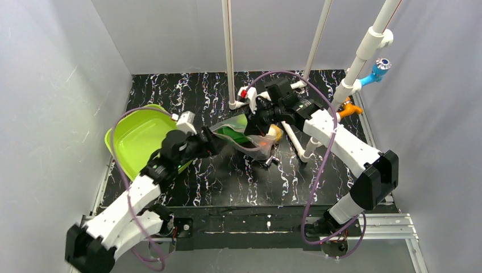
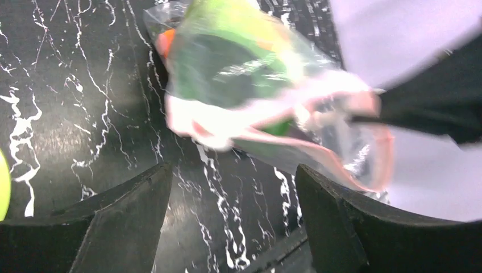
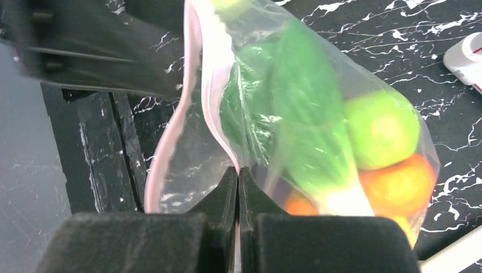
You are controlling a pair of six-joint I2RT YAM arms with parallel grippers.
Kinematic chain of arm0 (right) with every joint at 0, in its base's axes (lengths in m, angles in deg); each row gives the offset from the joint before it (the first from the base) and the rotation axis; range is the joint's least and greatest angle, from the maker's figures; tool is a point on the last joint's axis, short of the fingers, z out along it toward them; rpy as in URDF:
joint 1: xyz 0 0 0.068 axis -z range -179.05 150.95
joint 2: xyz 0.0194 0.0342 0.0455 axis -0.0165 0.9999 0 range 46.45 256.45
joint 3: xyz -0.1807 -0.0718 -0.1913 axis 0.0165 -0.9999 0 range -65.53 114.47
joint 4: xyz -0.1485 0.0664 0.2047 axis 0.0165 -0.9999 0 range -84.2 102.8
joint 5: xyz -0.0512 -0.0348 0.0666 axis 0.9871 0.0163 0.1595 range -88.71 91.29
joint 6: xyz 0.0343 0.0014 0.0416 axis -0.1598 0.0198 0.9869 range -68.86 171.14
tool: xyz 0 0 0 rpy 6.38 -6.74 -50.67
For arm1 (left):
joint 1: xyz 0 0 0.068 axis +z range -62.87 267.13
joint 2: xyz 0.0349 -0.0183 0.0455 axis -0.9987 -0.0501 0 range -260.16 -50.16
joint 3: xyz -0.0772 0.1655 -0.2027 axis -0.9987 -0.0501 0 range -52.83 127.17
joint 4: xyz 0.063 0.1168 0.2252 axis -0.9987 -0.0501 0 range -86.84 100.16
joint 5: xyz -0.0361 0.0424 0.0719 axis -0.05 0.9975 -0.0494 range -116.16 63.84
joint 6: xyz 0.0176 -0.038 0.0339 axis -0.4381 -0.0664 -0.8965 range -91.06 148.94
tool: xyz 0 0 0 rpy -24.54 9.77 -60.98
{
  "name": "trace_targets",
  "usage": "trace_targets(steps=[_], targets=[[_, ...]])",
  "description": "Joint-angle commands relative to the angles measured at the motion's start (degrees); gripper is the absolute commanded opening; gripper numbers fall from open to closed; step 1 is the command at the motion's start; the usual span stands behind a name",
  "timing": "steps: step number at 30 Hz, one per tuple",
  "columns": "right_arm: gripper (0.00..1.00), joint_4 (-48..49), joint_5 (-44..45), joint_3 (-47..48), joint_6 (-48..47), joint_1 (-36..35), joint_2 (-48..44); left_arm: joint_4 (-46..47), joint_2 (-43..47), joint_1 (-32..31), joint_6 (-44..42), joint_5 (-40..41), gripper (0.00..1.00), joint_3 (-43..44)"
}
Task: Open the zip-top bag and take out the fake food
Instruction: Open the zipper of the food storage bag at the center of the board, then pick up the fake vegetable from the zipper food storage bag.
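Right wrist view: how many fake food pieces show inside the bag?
4: bok choy centre, green round fruit right, orange below it, another orange bit near jaws. More may be hidden.

Lime-green tray (image 1: 133,142) (far left) on black marbled table (image 1: 227,182)

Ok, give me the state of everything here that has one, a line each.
bag, mouth open, one lip pinched by the right fingers.
toy food, what shows of it is inside the bag.
left fingers, open, holding nothing, facing the bag's mouth.
right fingers, shut on the bag's lip.
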Motion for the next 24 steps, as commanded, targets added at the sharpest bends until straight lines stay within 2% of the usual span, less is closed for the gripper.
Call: trace_targets(steps=[1, 5, 10, 14, 16, 21, 24], targets=[[0.01, 7.7, -0.1, -1.5, 7.9, 0.5, -1.1, -15.2, 14.1, 0.5, -1.5, -3.1, 0.79, -3.7], [0.01, 9.9, 0.0, -2.7, 10.6, 0.4, -0.2, -18.2, 24.3, 0.5, 2.2, -5.9, 0.79, -5.1], [0.01, 11.5, -0.5, -3.4, 13.0, -0.1, -0.3, -12.8, 28.9, 0.4, 7.4, -9.6, 0.79, -3.8], [0.01, 12.3, -1.4, -4.3, 13.7, -2.3, -0.5, -9.5, 24.2, 0.2, 6.3, -13.2, 0.77, 2.3], [0.01, 12.3, -1.2, -3.9, 14.1, -3.3, -0.1, -9.0, 20.0, -1.0, 4.2, -13.5, 0.73, 5.4], [0.01, 12.1, -0.2, -2.9, 15.3, -3.5, 0.7, -5.8, 12.7, -3.8, 1.2, -9.6, 0.64, 9.0], [0.01, 12.4, 1.0, -3.2, 15.5, -3.6, 0.0, -4.0, 9.9, -4.6, 2.5, -5.8, 0.54, 8.0]])
